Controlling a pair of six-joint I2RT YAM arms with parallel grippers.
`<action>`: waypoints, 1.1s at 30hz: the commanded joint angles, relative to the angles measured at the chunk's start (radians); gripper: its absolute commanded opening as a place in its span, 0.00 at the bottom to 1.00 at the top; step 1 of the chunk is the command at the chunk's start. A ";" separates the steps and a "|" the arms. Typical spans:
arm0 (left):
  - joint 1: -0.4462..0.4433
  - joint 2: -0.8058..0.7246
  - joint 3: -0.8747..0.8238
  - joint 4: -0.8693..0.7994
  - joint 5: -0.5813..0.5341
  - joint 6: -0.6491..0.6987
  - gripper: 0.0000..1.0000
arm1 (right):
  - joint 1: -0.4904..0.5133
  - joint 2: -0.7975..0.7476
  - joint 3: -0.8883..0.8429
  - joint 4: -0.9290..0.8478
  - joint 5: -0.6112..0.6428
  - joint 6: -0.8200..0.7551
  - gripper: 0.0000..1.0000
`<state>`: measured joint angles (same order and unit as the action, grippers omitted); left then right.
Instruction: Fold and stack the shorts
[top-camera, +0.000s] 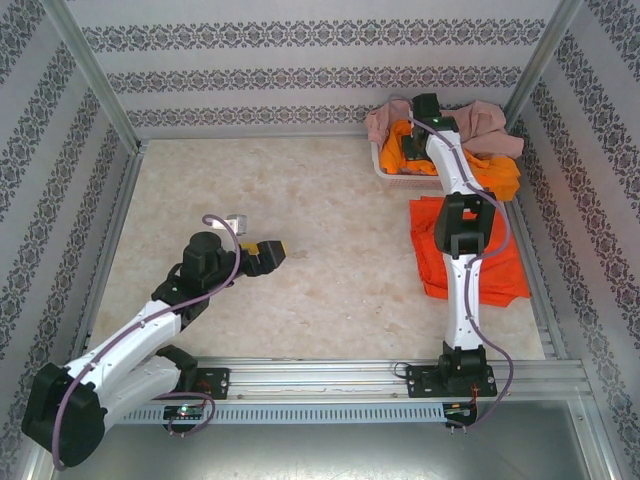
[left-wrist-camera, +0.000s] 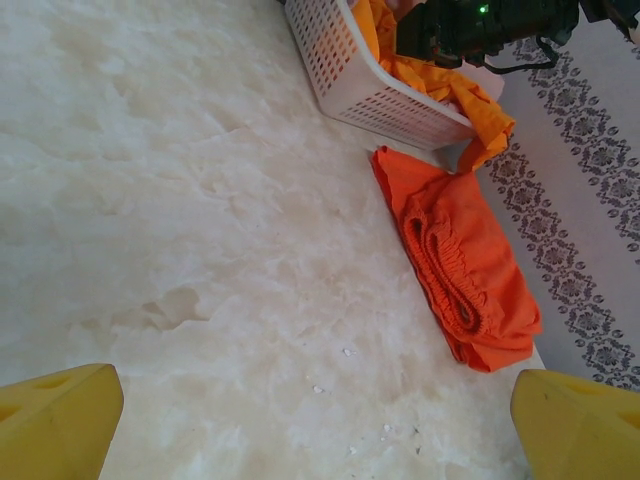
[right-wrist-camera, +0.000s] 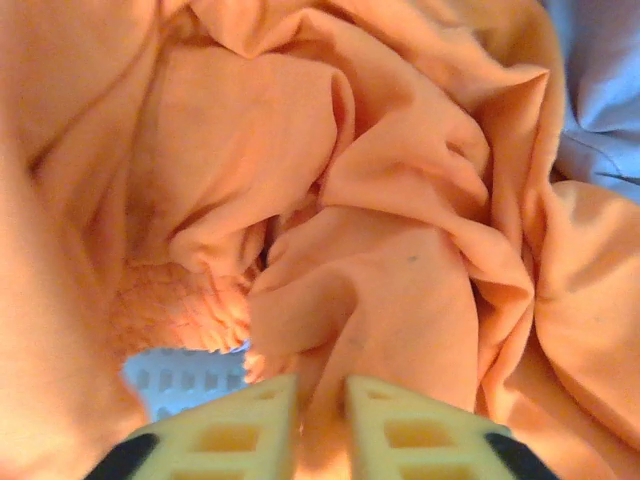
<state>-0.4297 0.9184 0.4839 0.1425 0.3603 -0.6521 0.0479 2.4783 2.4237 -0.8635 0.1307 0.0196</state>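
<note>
One pair of orange shorts (top-camera: 470, 262) lies folded on the table at the right, its gathered waist showing in the left wrist view (left-wrist-camera: 462, 262). A second pair of orange shorts (top-camera: 500, 172) spills over the white basket (top-camera: 392, 168), and dusty pink shorts (top-camera: 487, 120) drape the basket's far rim. My right gripper (top-camera: 422, 122) reaches down into the basket. Its yellow fingers (right-wrist-camera: 232, 432) are shut on a fold of the orange shorts (right-wrist-camera: 390, 290) there, my right gripper (right-wrist-camera: 320, 405) pinching the cloth. My left gripper (top-camera: 268, 254) hovers open over mid-table, with bare marble between its fingertips (left-wrist-camera: 60, 420).
The basket (left-wrist-camera: 345, 70) stands at the back right corner near the patterned walls, and a patch of its perforated wall (right-wrist-camera: 180, 380) shows under the cloth. The right arm (top-camera: 462, 230) stretches over the folded shorts. A metal rail (top-camera: 330, 372) runs along the near edge.
</note>
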 joint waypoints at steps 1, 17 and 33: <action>0.010 -0.020 -0.016 -0.024 -0.017 0.026 1.00 | 0.006 -0.170 -0.032 0.028 -0.057 0.057 0.05; 0.010 -0.039 -0.036 -0.009 -0.023 0.010 1.00 | 0.106 -0.761 -0.364 0.362 -0.151 0.158 0.00; 0.010 -0.065 -0.064 -0.013 -0.024 -0.005 1.00 | 0.065 -0.379 -0.273 0.171 -0.173 0.148 0.71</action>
<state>-0.4297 0.8673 0.4309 0.1406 0.3424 -0.6579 0.1307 2.0109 2.1067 -0.6205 -0.0002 0.1333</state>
